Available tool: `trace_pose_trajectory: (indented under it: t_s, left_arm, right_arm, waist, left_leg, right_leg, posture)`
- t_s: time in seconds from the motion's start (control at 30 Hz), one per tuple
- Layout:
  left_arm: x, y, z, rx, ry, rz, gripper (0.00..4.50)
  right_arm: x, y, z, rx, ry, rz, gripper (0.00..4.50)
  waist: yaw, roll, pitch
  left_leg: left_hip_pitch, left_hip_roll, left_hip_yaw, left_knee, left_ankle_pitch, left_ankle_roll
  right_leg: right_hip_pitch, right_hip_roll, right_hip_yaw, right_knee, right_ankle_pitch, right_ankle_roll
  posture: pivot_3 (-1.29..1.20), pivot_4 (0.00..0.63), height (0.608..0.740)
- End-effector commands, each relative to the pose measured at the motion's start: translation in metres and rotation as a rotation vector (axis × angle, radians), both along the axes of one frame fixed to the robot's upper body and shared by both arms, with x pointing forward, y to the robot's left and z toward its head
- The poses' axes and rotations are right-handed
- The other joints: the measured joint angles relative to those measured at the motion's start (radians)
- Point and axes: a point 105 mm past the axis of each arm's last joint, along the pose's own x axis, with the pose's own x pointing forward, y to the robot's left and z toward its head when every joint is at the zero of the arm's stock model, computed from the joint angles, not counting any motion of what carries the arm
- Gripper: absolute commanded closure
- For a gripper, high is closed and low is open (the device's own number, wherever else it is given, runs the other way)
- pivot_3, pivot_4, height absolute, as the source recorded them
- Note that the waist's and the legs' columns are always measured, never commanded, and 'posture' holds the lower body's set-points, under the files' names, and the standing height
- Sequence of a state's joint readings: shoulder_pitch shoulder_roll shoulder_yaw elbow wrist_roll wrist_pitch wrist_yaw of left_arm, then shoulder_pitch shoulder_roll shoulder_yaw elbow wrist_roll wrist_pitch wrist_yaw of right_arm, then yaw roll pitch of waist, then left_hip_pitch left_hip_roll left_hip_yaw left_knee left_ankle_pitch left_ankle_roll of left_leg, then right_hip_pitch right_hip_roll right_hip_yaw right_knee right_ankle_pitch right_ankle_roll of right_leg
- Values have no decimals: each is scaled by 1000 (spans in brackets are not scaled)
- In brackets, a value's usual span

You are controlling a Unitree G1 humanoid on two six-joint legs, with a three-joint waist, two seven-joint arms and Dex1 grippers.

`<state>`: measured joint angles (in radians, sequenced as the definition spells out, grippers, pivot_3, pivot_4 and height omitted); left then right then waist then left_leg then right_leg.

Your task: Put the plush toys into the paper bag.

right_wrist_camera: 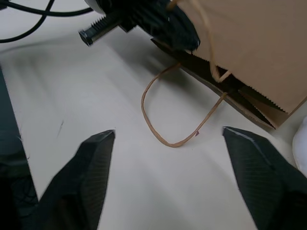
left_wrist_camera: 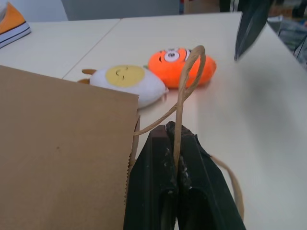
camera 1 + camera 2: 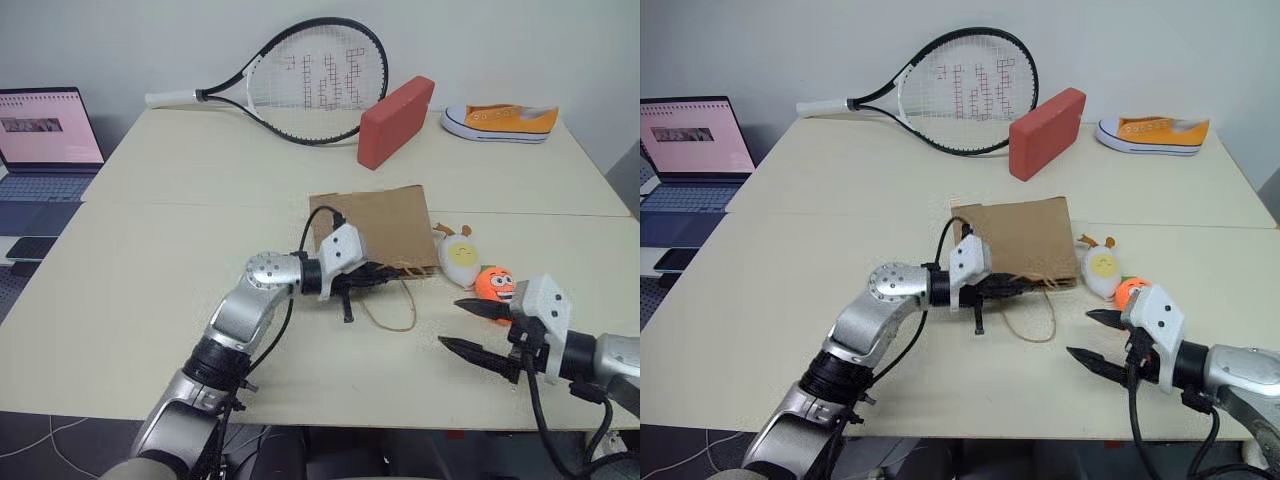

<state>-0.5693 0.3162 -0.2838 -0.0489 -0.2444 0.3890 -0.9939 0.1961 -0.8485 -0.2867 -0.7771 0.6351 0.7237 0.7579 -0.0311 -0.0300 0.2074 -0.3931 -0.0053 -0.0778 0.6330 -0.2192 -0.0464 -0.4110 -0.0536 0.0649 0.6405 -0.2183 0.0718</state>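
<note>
Cream table (image 3: 150, 300): left gripper (image 3: 385, 277) pinched tight on the paper bag (image 3: 380, 225)'s handle (image 2: 184, 91); right gripper (image 3: 470, 325) spread apart near carrot plush (image 3: 494, 283) and egg plush (image 3: 460, 260).

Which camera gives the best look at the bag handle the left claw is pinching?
The left wrist view: the handle runs up from between the shut left gripper. The head views show it as a thin strand, and the right wrist view shows the other loop lying on the table.

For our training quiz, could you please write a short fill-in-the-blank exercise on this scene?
1. The left gripper is shut on a ____ of the paper bag.
2. The right gripper is ____.
3. The red block lies beside the tennis ____.

Missing words: handle; open; racket
</note>
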Motion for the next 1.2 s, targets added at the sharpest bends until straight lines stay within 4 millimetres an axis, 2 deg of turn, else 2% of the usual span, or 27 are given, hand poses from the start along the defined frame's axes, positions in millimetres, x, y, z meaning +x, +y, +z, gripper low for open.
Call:
trace_pose_trajectory:
  t_s: [0.03, 0.23, 0.37, 0.63, 0.83, 1.07, 1.2]
  left_arm:
    - [0, 1, 24, -63, 55, 11, 4500]
    - [4, 1, 42, -134, 173, 48, 4500]
    - [4, -1, 44, -145, 210, 62, 4500]
    - [8, -3, 47, -177, 278, 91, 4500]
    - [12, 0, 52, -207, 313, 122, 4500]
    - [16, 3, 59, -236, 338, 156, 4500]
    - [25, 8, 75, -268, 289, 187, 4500]
  right_arm:
    - [10, 7, 1, 18, -61, -18, 2406]
    - [43, 33, -7, 84, -110, -84, 4489]
    - [67, 46, -11, 108, -163, -158, 4489]
    - [98, 72, -27, 97, -269, -226, 4489]
    - [120, 77, -40, 84, -352, -352, 4489]
    - [125, 80, -66, 66, -306, -395, 4489]
    - [122, 85, -76, 60, -261, -390, 4489]
  waist:
    - [-1, 0, 0]
    - [-2, 0, 0]
    - [-1, 0, 0]
    - [-1, 0, 0]
    - [-3, 0, 0]
    - [-3, 0, 0]
    - [-5, 0, -1]
  left_leg:
    - [0, 0, 0, 0, 0, 0]
    - [0, 0, -1, 1, 0, 0]
    - [0, 0, -2, 1, 0, 0]
    - [-1, 0, -3, 0, 0, 0]
    - [-1, 0, -3, 0, 0, 0]
    - [0, 0, -3, 0, 0, 0]
    - [1, 0, -3, 0, 0, 0]
  right_leg:
    - [0, 0, 0, 0, 0, 0]
    - [0, 1, -1, 1, 0, 0]
    - [0, 1, -1, 1, 1, 1]
    - [-1, 1, -3, 1, 1, 2]
    - [-1, 1, -2, 2, 1, 2]
    - [-1, 1, -2, 2, 1, 2]
    - [0, 1, -2, 3, 1, 2]
  posture:
    - [0, 150, 740]
    - [0, 150, 740]
    - [0, 150, 740]
    - [0, 150, 740]
    - [0, 150, 740]
    - [0, 150, 740]
    - [0, 150, 740]
